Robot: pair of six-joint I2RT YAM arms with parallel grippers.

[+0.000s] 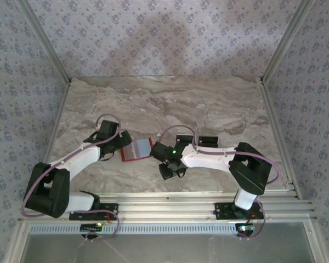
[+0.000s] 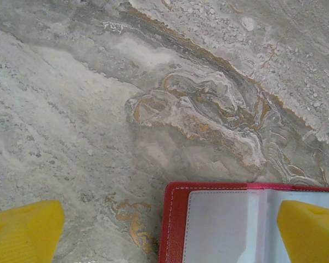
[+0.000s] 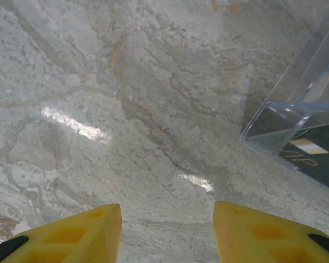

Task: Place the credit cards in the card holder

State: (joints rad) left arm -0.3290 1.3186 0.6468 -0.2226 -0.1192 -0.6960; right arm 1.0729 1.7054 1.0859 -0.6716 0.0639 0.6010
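Our left hand (image 2: pixel 167 234), wide open and empty, straddles an edge of the flat red, grey-lined card holder (image 2: pixel 225 224), while our half-open, empty right hand (image 3: pixel 167 233) has the thin dark credit cards (image 3: pixel 322 164) in a clear plastic box (image 3: pixel 288 112) ahead to its right, where we judge a shallow pinch could slip.

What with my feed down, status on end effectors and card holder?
Left end effector open over open card holder edge. Right end effector open, empty. Credit cards at clear box.

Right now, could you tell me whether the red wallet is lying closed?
No, the wallet lies open on the table, its grey inside facing up.
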